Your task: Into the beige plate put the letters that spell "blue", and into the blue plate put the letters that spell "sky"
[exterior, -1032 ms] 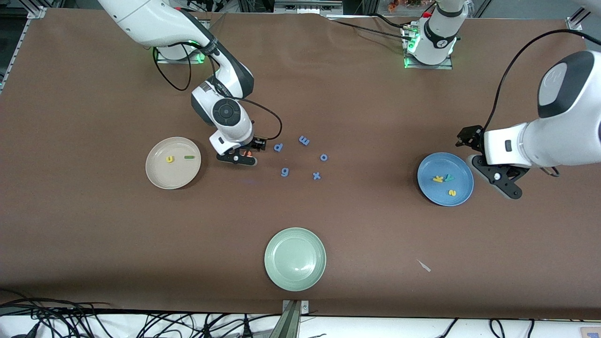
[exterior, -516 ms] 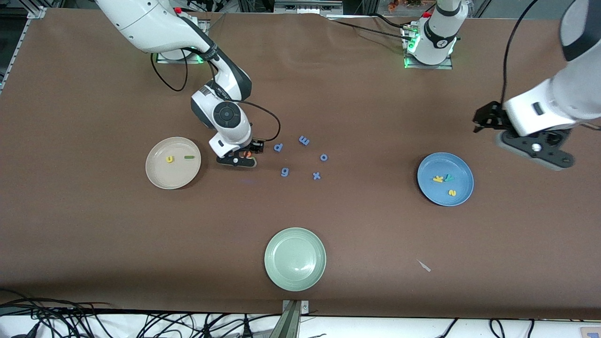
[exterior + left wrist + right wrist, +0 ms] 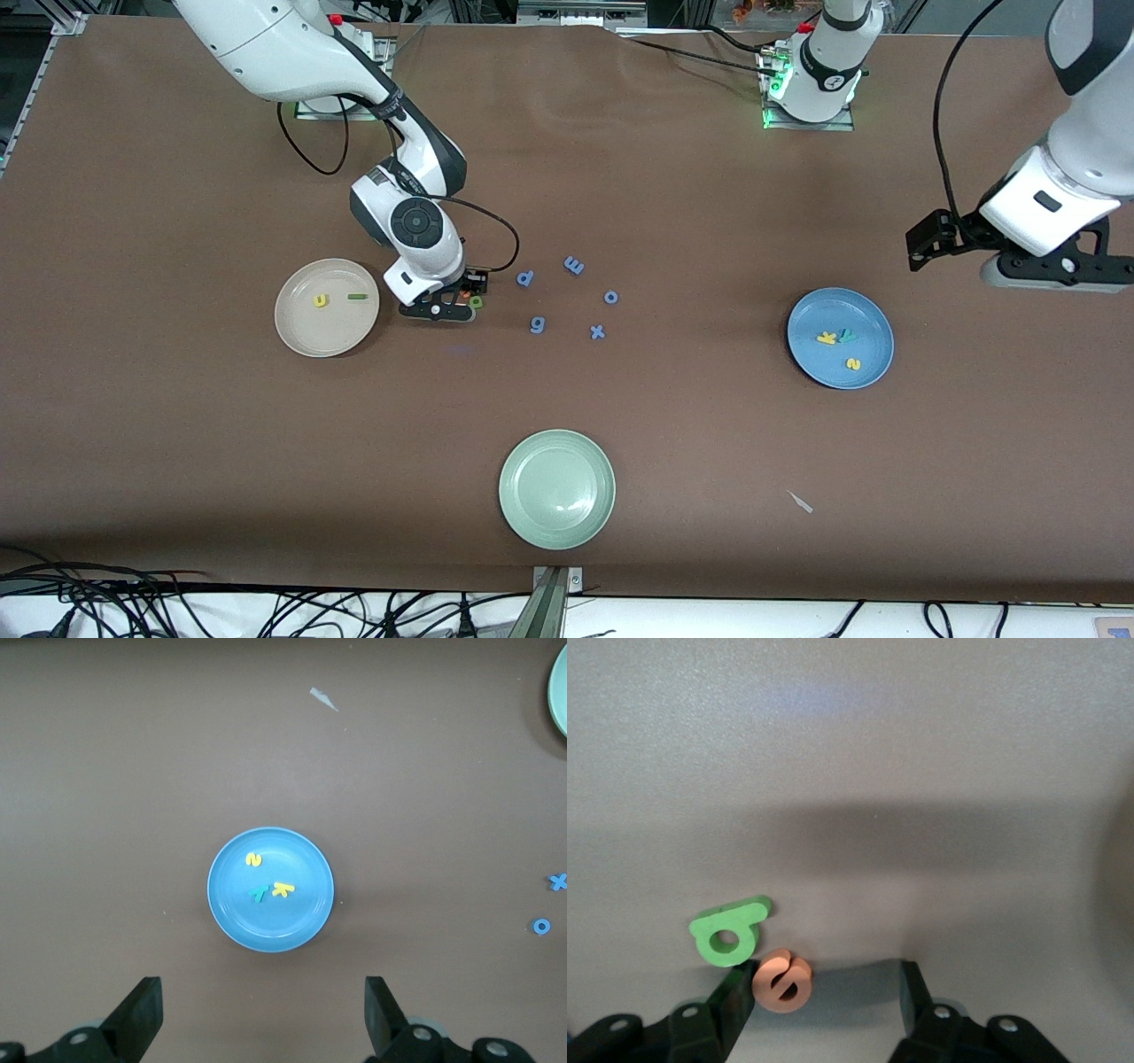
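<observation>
The round cream-beige plate (image 3: 327, 307) serves as landmark: the yellow foam "u" (image 3: 321, 300) and thin green bar "l" (image 3: 358, 296) lie in it. Just beside it, toward the left arm's end, the right gripper (image 3: 462, 300) sits low at the table; the orange foam "e" (image 3: 781, 980) lies between its parted fingers, touching one, ungrasped, the green foam "b" (image 3: 729, 931) alongside. Well apart, the round blue plate (image 3: 864, 317) holds yellow "s" (image 3: 853, 363), yellow "k" (image 3: 827, 338) and teal "y" (image 3: 846, 334). Over bare table near that plate hangs the left gripper (image 3: 263, 1019), jaws released, empty.

Three plates: beige plate (image 3: 306, 335), blue plate (image 3: 873, 323), pale green plate (image 3: 556, 523), five blue letters (image 3: 574, 264), seven coloured letters (image 3: 321, 300), two grippers (image 3: 443, 306).
</observation>
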`<state>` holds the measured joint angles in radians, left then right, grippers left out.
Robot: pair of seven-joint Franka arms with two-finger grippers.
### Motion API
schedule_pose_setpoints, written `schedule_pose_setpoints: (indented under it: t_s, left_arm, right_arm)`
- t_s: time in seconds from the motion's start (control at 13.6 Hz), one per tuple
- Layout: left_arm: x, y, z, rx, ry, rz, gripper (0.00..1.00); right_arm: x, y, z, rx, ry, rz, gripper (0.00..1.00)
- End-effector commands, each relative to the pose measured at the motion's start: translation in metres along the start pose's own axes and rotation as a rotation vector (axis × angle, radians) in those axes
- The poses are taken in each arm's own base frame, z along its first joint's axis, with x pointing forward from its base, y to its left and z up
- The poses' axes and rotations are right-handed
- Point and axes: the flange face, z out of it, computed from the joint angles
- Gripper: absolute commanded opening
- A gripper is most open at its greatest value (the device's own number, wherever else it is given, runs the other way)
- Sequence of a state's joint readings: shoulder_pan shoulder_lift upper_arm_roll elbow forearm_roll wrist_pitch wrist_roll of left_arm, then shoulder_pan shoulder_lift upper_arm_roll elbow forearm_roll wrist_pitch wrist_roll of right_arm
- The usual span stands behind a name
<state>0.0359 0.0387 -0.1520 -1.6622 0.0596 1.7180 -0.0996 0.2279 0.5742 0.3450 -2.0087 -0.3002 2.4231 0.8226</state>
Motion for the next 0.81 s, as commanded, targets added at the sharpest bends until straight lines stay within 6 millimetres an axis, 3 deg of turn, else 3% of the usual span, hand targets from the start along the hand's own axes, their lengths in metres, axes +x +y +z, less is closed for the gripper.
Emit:
schedule_pose_setpoints:
  t_s: [0.0, 0.37, 0.66, 0.74]
  left_arm:
    - [-0.024, -0.003, -0.006, -0.018, 0.018, -0.045, 1.00]
    - [-0.023, 0.000, -0.012, -0.032, 0.027, -0.044, 1.00]
    - [-0.022, -0.007, -0.010, -0.063, 0.021, -0.060, 1.00]
    - [-0.023, -0.008, -0.010, -0.066, 0.018, -0.063, 1.00]
  right_arm:
    - [0.000, 0.007, 0.004, -0.016, 0.009, -0.010, 0.58]
    - [0.000, 0.007, 0.005, -0.018, 0.007, -0.008, 0.30]
    - [0.001, 0.007, -0.002, -0.019, 0.014, -0.020, 0.25]
    - [0.003, 0.008, -0.012, -0.016, 0.029, -0.025, 0.25]
